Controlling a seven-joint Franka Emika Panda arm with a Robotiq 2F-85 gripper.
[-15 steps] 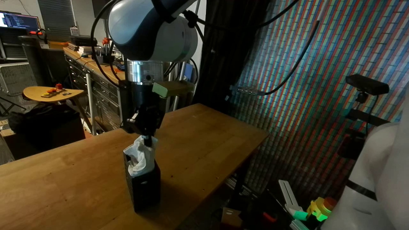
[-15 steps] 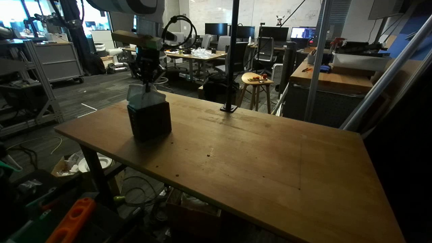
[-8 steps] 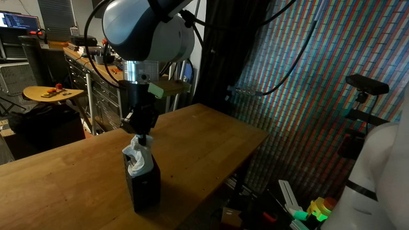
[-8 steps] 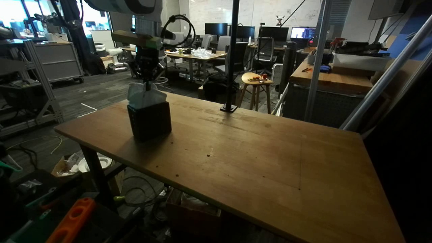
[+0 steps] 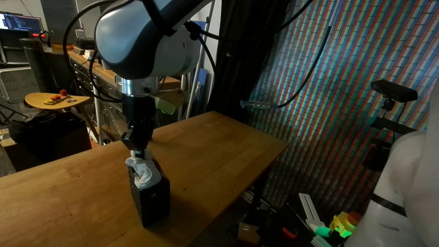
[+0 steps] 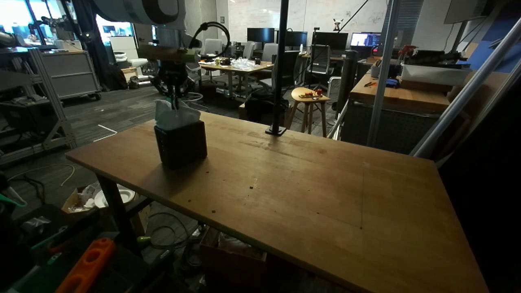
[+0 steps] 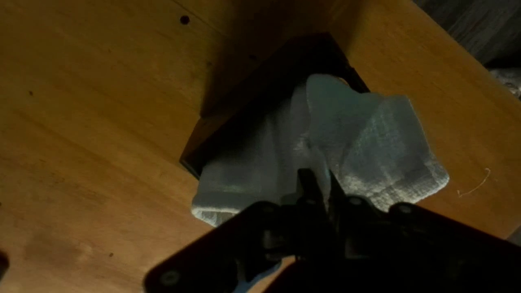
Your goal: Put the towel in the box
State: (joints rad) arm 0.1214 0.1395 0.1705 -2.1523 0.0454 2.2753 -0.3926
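In both exterior views the black box [image 5: 156,204] stands upright on the wooden table. The pale towel [image 6: 181,117] is bunched in its mouth, with part of it rising above the rim. My gripper [image 7: 318,175] is shut on the towel, and a fold of cloth runs between the fingertips. Seen from the wrist, cloth [image 7: 378,146] spreads over the box opening, and its corners hang past the rim on two sides. One dark box wall [image 7: 244,106] shows; the inside is mostly covered. The gripper [image 6: 175,106] points downward just over the box.
The wooden table [image 6: 293,183] extends well beyond the box, whose nearest table edge is close by. A black post [image 6: 276,126] rises from the far side of the tabletop. A cable loops beside the arm.
In both exterior views the arm has shifted left. The gripper and the held cloth sit lower over the box in an exterior view, and the box has slid or tipped slightly left there.
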